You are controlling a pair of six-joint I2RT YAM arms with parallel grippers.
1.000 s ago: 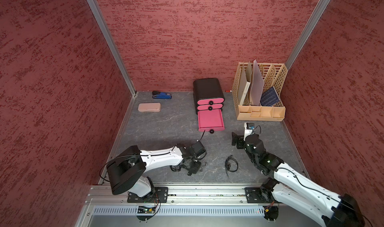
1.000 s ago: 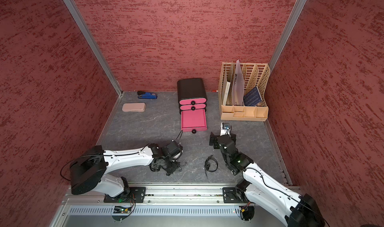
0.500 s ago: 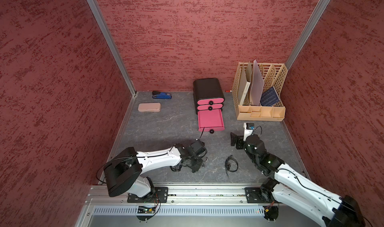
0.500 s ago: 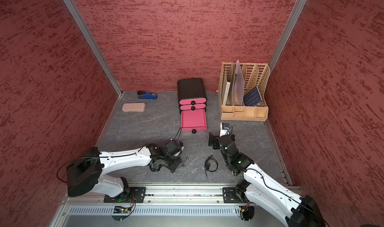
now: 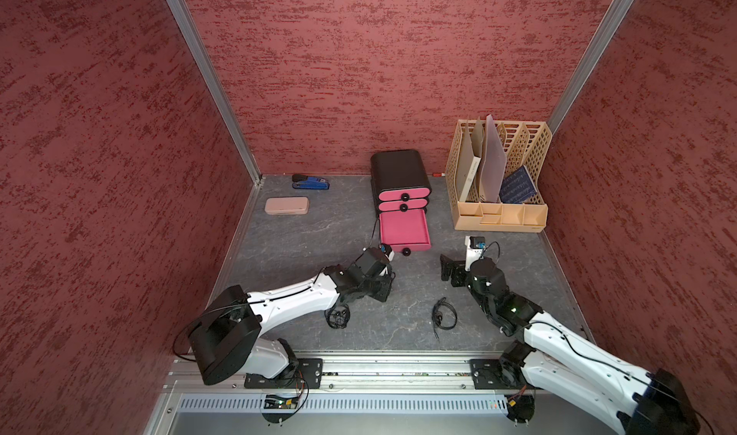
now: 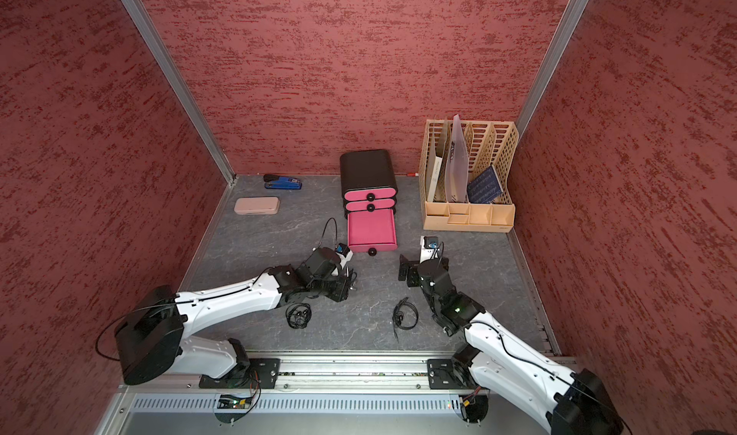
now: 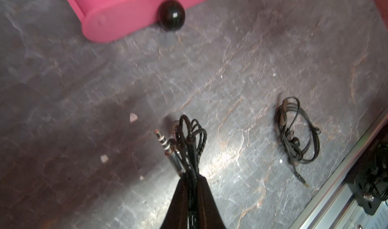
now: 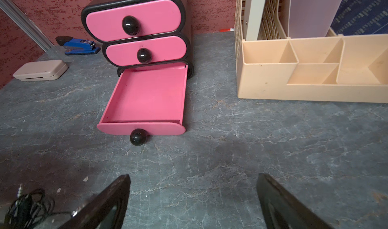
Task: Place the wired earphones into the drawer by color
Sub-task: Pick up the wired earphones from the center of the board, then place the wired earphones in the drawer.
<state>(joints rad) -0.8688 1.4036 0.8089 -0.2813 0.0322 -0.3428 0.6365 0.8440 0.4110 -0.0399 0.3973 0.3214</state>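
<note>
Black earphones (image 7: 190,137); pink drawer (image 8: 147,95); grey veined table (image 8: 231,154); blue stapler (image 8: 80,47).

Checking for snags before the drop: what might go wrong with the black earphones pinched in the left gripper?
1. The left gripper pinches the held black earphones at one end; the free loops and plug may catch the front wall of the open drawer.
2. Thin cable might slip or uncoil.
3. Another black bundle lies beside the left arm and might get dragged.

Blurred, edge-cropped pink drawer (image 7: 117,18)
</note>
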